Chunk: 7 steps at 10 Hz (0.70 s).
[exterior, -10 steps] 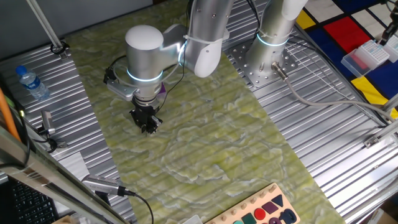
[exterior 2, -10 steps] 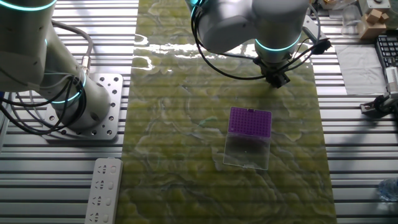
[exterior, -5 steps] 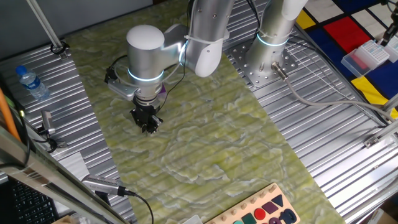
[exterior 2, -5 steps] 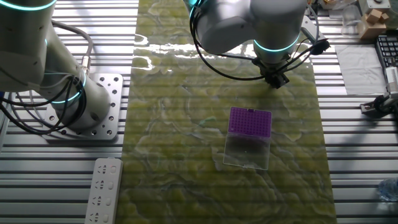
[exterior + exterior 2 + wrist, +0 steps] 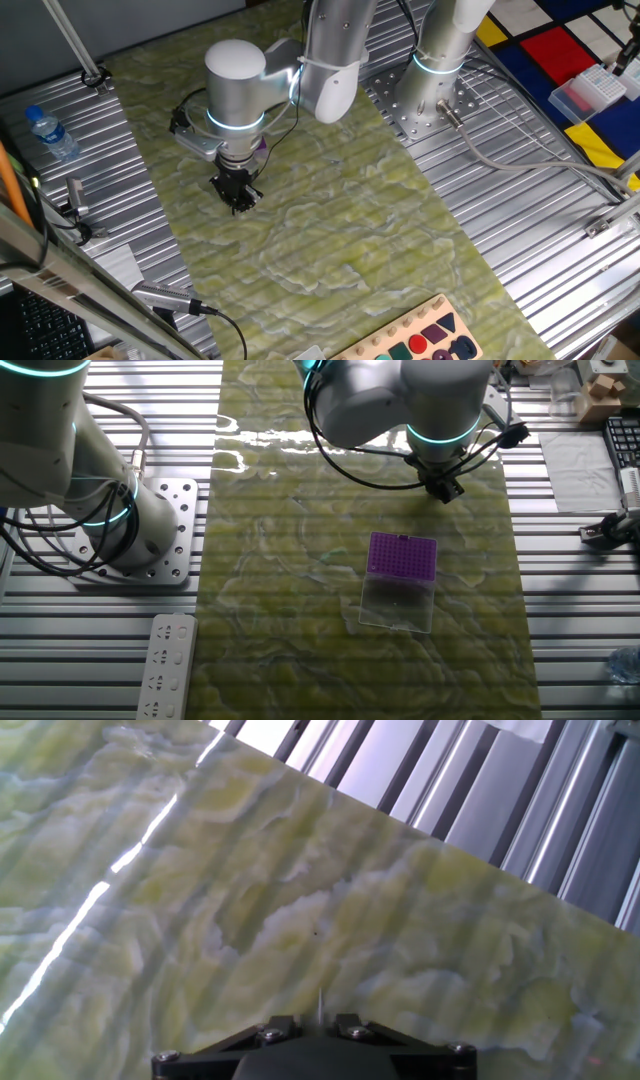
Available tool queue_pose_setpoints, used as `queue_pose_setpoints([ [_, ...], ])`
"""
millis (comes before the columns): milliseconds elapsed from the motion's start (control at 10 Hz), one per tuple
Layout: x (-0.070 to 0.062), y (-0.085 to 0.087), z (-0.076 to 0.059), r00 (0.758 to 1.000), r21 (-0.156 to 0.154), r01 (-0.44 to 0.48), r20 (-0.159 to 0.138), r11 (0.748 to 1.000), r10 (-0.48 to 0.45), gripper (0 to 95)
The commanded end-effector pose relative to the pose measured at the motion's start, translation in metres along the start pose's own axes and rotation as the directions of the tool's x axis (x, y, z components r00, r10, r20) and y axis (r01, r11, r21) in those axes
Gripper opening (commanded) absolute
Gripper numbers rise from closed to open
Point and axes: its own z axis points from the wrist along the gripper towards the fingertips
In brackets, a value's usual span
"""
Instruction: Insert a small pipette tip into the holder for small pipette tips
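The holder for small pipette tips (image 5: 403,555) is a flat purple block on the green marbled mat, with a clear lid (image 5: 397,603) lying open on its near side. In one fixed view only a sliver of purple (image 5: 262,145) shows behind the arm. My gripper (image 5: 443,488) hangs above the mat, beyond the holder and a little to its right, apart from it. It also shows in both fixed views (image 5: 238,200). In the hand view the jaws stand close together (image 5: 318,1020) on a thin, pale small pipette tip (image 5: 320,1002) that points down at bare mat. The holder is out of the hand view.
A second arm's base (image 5: 120,520) stands left of the mat, with a white power strip (image 5: 165,665) in front of it. A water bottle (image 5: 50,135), a clear box with pink base (image 5: 590,92) and a wooden shape board (image 5: 420,340) lie at the edges.
My gripper has stayed in place over the mat, still shut on the tip. The holder has not moved.
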Motion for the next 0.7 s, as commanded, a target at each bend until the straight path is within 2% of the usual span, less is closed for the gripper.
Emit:
queue_pose_setpoints([
  [100,-0.001,-0.001,-0.001,1.0,0.002,-0.009,-0.004,1.0,0.009,0.0],
  [400,-0.002,-0.002,-0.008,1.0,0.01,-0.003,-0.015,1.0,0.004,0.0],
  [500,-0.004,-0.005,-0.015,1.0,0.014,0.009,-0.026,1.0,-0.009,0.0],
  [600,-0.004,-0.009,-0.021,0.999,0.021,0.033,-0.043,0.999,-0.032,0.0],
  [700,-0.003,-0.016,-0.027,0.994,0.039,0.081,-0.075,0.996,-0.077,0.0],
])
